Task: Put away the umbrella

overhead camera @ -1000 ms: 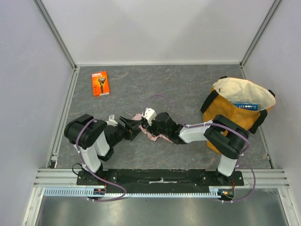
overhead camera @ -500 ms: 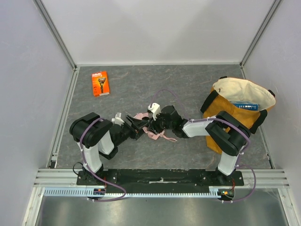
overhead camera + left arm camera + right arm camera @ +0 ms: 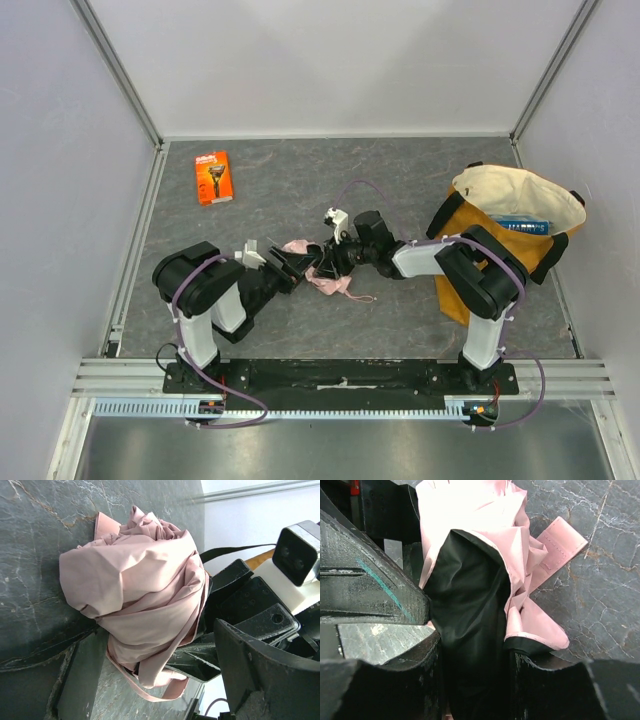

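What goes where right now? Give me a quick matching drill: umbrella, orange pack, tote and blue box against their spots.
Things:
1 umbrella
2 orange pack
3 tote
4 blue box

Places:
A far left
B inside the tote
C middle
D right side

Pairs: 1-C, 2-A, 3-D, 4-B

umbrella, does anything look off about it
Yes. The umbrella is a crumpled pink bundle on the table. Its folds are bunched rather than wrapped flat, black lining shows on one side, and its strap lies loose on the surface.
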Action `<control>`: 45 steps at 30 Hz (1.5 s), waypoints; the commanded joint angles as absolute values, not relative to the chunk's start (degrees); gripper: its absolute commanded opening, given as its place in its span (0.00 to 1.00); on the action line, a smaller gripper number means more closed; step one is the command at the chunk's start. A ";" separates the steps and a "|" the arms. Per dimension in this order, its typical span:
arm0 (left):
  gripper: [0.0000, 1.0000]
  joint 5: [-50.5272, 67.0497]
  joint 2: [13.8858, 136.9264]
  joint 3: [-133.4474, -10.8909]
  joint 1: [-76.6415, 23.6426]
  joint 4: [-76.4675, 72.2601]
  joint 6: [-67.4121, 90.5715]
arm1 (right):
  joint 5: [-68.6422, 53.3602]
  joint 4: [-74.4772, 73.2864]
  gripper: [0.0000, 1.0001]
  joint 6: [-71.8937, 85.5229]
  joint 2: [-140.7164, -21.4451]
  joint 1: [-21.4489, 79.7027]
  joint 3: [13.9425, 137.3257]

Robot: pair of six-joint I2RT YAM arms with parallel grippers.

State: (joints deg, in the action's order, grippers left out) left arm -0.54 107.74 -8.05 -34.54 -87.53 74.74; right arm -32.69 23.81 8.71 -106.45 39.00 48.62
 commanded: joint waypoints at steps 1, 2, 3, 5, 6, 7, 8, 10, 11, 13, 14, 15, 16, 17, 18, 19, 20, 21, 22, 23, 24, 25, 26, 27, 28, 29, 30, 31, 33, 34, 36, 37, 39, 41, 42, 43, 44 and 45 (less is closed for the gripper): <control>0.91 -10.72 112.76 -4.40 -34.01 -92.37 68.03 | -44.02 21.00 0.00 13.88 -107.75 39.02 49.57; 0.91 -10.64 112.76 -4.48 -34.01 -92.37 67.94 | -44.73 21.09 0.00 14.32 -107.49 38.85 49.83; 0.91 -10.55 112.85 -4.48 -34.10 -91.68 68.46 | -45.00 20.31 0.00 13.89 -107.06 38.85 50.18; 0.91 -10.63 112.85 -4.31 -34.28 -91.50 68.64 | -45.52 20.12 0.00 14.06 -106.70 38.41 50.27; 0.92 -10.63 112.68 -4.39 -34.19 -90.80 69.16 | -46.57 21.17 0.00 15.02 -106.87 37.97 50.27; 0.92 -10.63 112.33 -4.22 -34.19 -90.36 70.04 | -47.45 22.83 0.00 16.42 -106.96 37.62 50.10; 0.92 -10.55 111.63 -3.87 -34.19 -88.79 71.88 | -47.90 23.46 0.00 16.96 -107.05 37.36 50.27; 0.92 -11.24 109.26 -3.17 -34.28 -82.74 74.87 | -49.13 24.26 0.00 17.84 -106.88 37.09 50.88; 0.92 -11.42 107.51 -2.99 -34.28 -79.40 75.49 | -49.57 24.87 0.00 18.62 -106.70 37.09 50.89; 0.93 -11.69 103.55 -2.72 -34.36 -73.16 75.67 | -50.19 24.10 0.00 18.03 -106.88 36.65 51.94; 0.93 -11.34 101.19 -3.07 -34.37 -69.91 75.33 | -50.45 24.26 0.00 18.10 -106.96 36.65 52.12; 0.93 -11.60 99.16 -3.51 -34.37 -67.52 74.71 | -50.88 24.34 0.00 18.11 -107.22 36.65 52.38; 0.93 -11.60 96.27 -4.73 -34.19 -64.37 73.58 | -50.98 24.17 0.00 18.28 -107.49 36.65 52.64; 0.93 -11.25 94.41 -6.14 -34.19 -62.42 71.13 | -51.15 24.60 0.00 18.46 -107.75 36.65 52.56; 0.93 -11.51 92.92 -7.72 -34.19 -60.31 68.67 | -51.50 25.22 0.00 18.72 -107.84 36.65 52.38; 0.93 -11.43 92.20 -8.87 -34.19 -58.20 67.69 | -51.42 25.14 0.00 18.81 -107.93 36.65 52.38; 0.93 -11.25 92.28 -9.40 -34.19 -58.79 66.63 | -51.59 25.31 0.00 18.72 -107.93 36.65 52.30; 0.92 -10.99 93.16 -9.32 -34.19 -61.50 66.45 | -51.94 25.57 0.00 19.16 -108.02 36.65 52.29; 0.92 -10.64 94.82 -8.79 -34.28 -65.79 66.53 | -52.03 26.01 0.00 19.51 -107.93 36.65 52.21; 0.91 -9.94 96.75 -8.53 -34.28 -69.57 67.14 | -52.47 26.62 0.00 19.95 -108.02 36.65 52.12; 0.90 -9.06 99.38 -8.44 -34.28 -73.96 67.84 | -52.56 27.15 0.00 20.47 -108.28 36.65 52.12; 0.89 -8.27 102.28 -8.26 -34.28 -77.83 68.72 | -52.99 27.25 0.00 20.48 -108.54 36.74 52.38; 0.88 -7.91 104.83 -8.09 -34.36 -81.87 69.51 | -53.61 27.51 0.00 20.83 -108.81 36.74 52.56; 0.88 -8.00 107.81 -7.74 -34.45 -87.40 70.13 | -53.70 27.94 0.00 21.27 -108.81 36.83 52.56; 0.88 -8.17 110.28 -7.47 -34.37 -90.76 70.48 | -53.88 27.95 0.00 21.27 -108.81 37.00 52.56; 0.87 -8.35 112.91 -7.47 -34.37 -94.53 70.66 | -54.05 27.95 0.00 21.27 -108.81 37.00 52.56; 0.86 -8.00 114.42 -7.82 -34.37 -95.35 71.27 | -54.05 27.78 0.00 21.27 -108.81 37.00 52.56; 0.85 -7.21 114.78 -8.43 -34.37 -95.36 70.32 | -54.40 27.60 0.00 21.18 -109.16 37.00 52.73; 0.80 -6.42 114.44 -9.40 -34.80 -95.36 68.65 | -54.67 27.16 0.00 20.92 -109.34 37.09 53.00; 0.77 -6.42 113.74 -9.58 -34.98 -95.36 67.95 | -54.58 26.64 0.00 20.66 -109.34 37.09 53.17; 0.69 -5.89 112.16 -10.10 -35.16 -95.36 66.63 | -54.49 26.19 0.00 20.39 -109.77 37.18 53.52; 0.61 -5.63 111.19 -10.28 -35.07 -95.36 66.10 | -54.58 25.93 0.00 20.39 -109.95 37.09 53.79; 0.46 -5.62 109.61 -10.28 -35.07 -95.36 64.87 | -54.32 25.75 0.00 20.30 -109.86 37.18 53.96; 0.30 -5.45 108.29 -10.11 -35.07 -95.36 64.60 | -53.44 23.92 0.00 19.43 -109.51 37.09 54.31; 0.20 -4.93 107.59 -10.19 -34.98 -95.36 64.16 | -53.00 23.21 0.00 19.16 -109.16 37.18 54.40; 0.12 -4.49 107.14 -10.28 -34.98 -95.36 63.99 | -51.87 21.72 0.00 18.99 -108.99 37.18 54.75; 0.04 -4.22 106.79 -10.37 -34.98 -95.36 64.42 | -50.29 19.45 0.00 18.46 -108.55 37.26 55.36; 0.02 -4.04 106.18 -10.37 -34.89 -95.36 64.68 | -47.92 16.81 0.00 17.59 -108.02 37.35 55.89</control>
